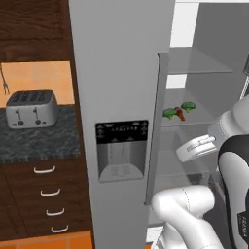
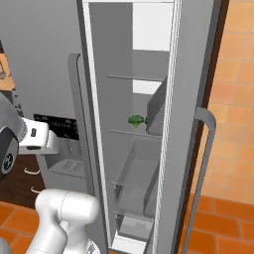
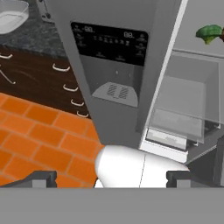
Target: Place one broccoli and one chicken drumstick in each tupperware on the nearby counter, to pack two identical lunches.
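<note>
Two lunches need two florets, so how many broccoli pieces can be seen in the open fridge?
2, both on the middle fridge shelf: one broccoli left of the chicken drumstick, the other broccoli to its right. More could be hidden behind the door edge.

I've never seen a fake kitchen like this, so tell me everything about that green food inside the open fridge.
The broccoli shows as two small bumpy green florets on a clear glass shelf midway up the open fridge. They sit close together with an orange-brown chicken drumstick between them, apparently touching it. Nothing grips them.
</note>
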